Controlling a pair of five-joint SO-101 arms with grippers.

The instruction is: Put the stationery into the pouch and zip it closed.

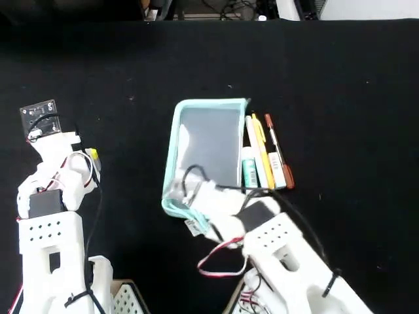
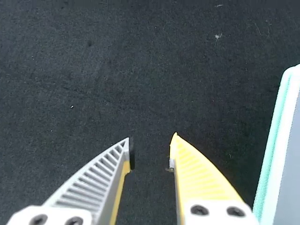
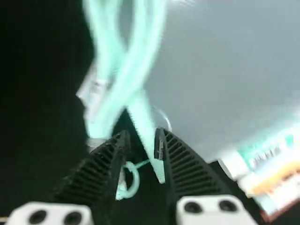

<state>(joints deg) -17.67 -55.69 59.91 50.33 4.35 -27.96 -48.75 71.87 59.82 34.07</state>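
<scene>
The pouch (image 1: 204,140), mint-edged with a grey see-through panel, lies flat mid-table. Beside its right edge on the cloth lie the stationery pieces: a teal-and-white marker (image 1: 249,167), a yellow pen (image 1: 262,149) and a brown-orange pen (image 1: 277,152). My right gripper (image 1: 219,217) is at the pouch's near left corner. In the right wrist view the right gripper (image 3: 140,138) is part open at the mint zip edge (image 3: 147,140), with a ring pull (image 3: 129,180) hanging below and the stationery (image 3: 267,173) to one side. My left gripper (image 2: 150,140) hovers open over bare cloth, left of the pouch (image 2: 287,154).
A black cloth (image 1: 327,78) covers the whole table. The left arm (image 1: 52,190) stands at the near left and the right arm's base (image 1: 288,261) at the near middle. Wires (image 1: 219,261) trail beside the right arm.
</scene>
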